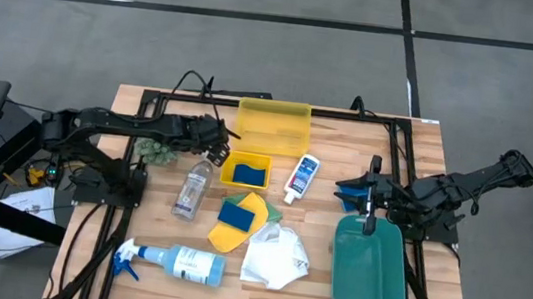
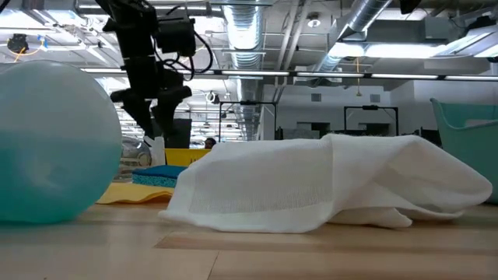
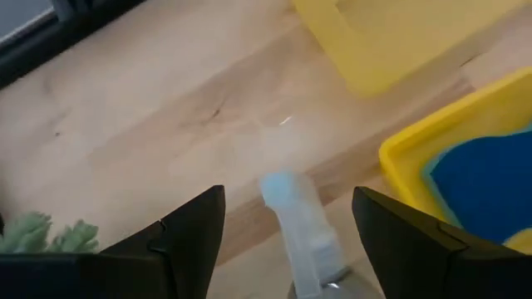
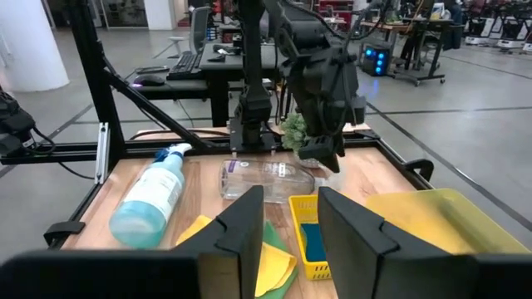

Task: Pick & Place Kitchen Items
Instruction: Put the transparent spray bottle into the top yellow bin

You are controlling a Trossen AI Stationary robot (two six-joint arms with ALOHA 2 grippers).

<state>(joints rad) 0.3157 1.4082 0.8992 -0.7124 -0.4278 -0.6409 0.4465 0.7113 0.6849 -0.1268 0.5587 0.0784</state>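
Clear plastic is what the left gripper is after: it hangs over the top end of the clear spray bottle, which lies on its side on the table between the small green plant and the small yellow tray. In the left wrist view the bottle's pale neck runs up between the two dark fingers, which stand well apart on either side and do not touch it. So the step in hand looks like the approach to a grasp, not the grasp itself.

The next move, as I judge it, calls for a short descent so the fingers straddle the neck or shoulder, then a close; a round bottle lying flat could roll away if one finger lands first (the plant sits close on one side, the tray on the other).

The right gripper waits over the rim of the teal bin, its fingers parted by a narrow gap and holding nothing.

One blue sponge already sits in the small tray. Another blue sponge rests on the yellow cloth, with the white cloth, the blue-white spray bottle and the small white bottle all lying loose on the table.
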